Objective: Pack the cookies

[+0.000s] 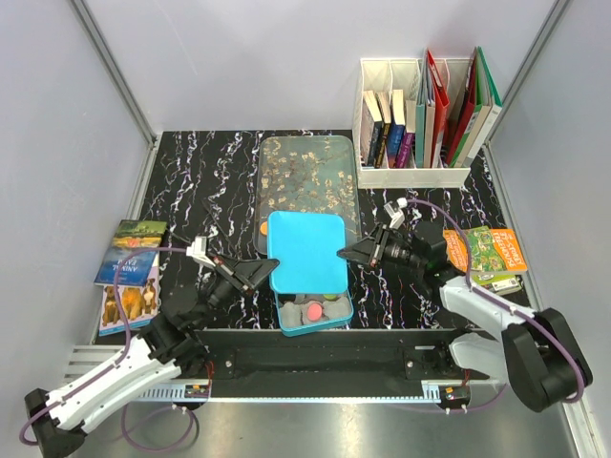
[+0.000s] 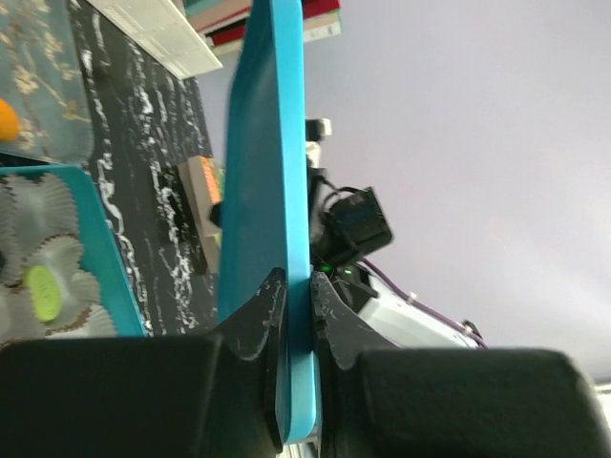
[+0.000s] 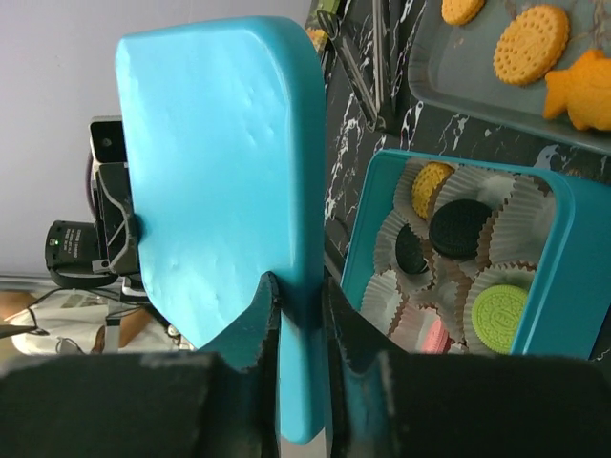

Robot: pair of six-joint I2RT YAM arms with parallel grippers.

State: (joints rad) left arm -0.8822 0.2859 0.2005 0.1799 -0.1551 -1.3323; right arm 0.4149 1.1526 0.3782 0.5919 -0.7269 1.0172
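Above the near end of the black marbled table, a flat turquoise rounded-rectangle lid point(image 1: 307, 252) is carried between the two arms. The left gripper point(image 2: 296, 286) is clenched on its left edge and the right gripper point(image 3: 298, 286) pinches the opposite edge, fingers pressed to both faces. Beneath it sits the matching turquoise tin point(image 1: 315, 329), open. Only its near part shows from overhead, because the lid hangs offset toward the far side. The packed cookies point(image 3: 459, 226) lie inside in grey crinkled paper cups point(image 3: 516, 215): two black ones, a green one point(image 3: 499, 318), a yellowish one and a pink one. More orange cookies point(image 3: 530, 43) remain loose on the grey patterned tray point(image 1: 305, 181) beyond the tin. The main risk is the thin edge grip. If one arm lowers or shifts out of step with the other, the lid could twist, slip from a pinch, or drop crooked onto the rim. Lowered with this offset uncorrected, it would probably catch the tin wall or crush the cup edges. Closing now would also leave the tray cookies unpacked.
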